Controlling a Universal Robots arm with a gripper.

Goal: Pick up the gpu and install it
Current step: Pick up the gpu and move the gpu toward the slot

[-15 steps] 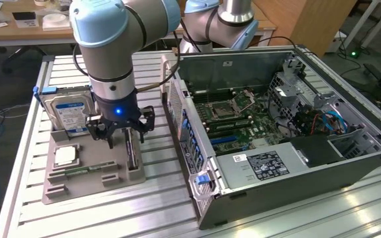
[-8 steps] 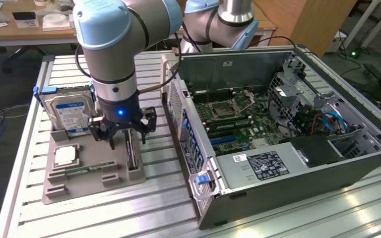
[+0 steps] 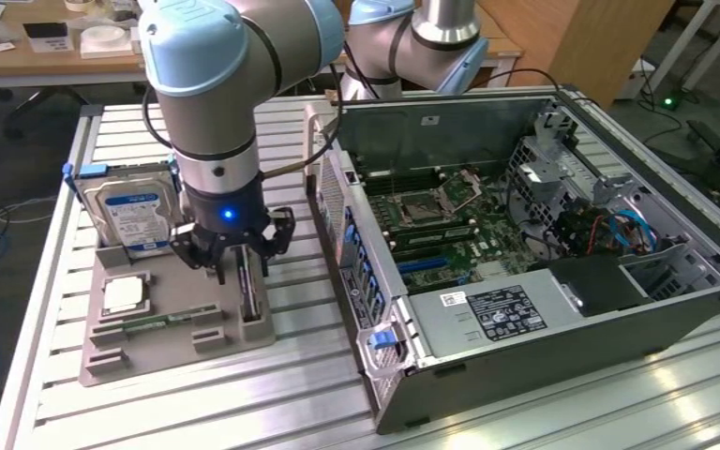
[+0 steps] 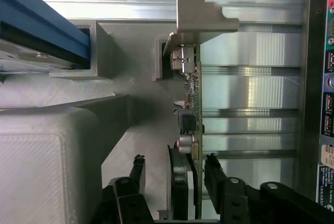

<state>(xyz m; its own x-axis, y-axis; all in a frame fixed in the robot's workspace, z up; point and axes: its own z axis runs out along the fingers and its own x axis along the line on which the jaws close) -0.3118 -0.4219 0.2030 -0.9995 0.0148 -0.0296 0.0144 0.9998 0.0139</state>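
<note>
The gpu (image 3: 251, 292) stands on edge in a slot of the grey parts tray (image 3: 147, 361), to the exterior view's left of the open computer case (image 3: 523, 234). My gripper (image 3: 237, 265) hangs straight down over it. In the wrist view the gpu (image 4: 191, 104) shows edge-on, with its board components visible and its silver bracket (image 4: 201, 12) at the far end. The gripper (image 4: 175, 165) straddles the card with its black fingers (image 4: 136, 169) on either side. A gap still shows between one finger and the card, so the jaws are open and the card is not clamped.
On the same tray, a hard drive (image 3: 132, 211) with a blue-white label stands upright, a processor (image 3: 125, 295) lies flat, and a green memory stick (image 3: 147, 323) stands on edge. The case's rear panel (image 4: 318, 78) lies close beside the card. Slatted aluminium table (image 3: 210, 412) all around.
</note>
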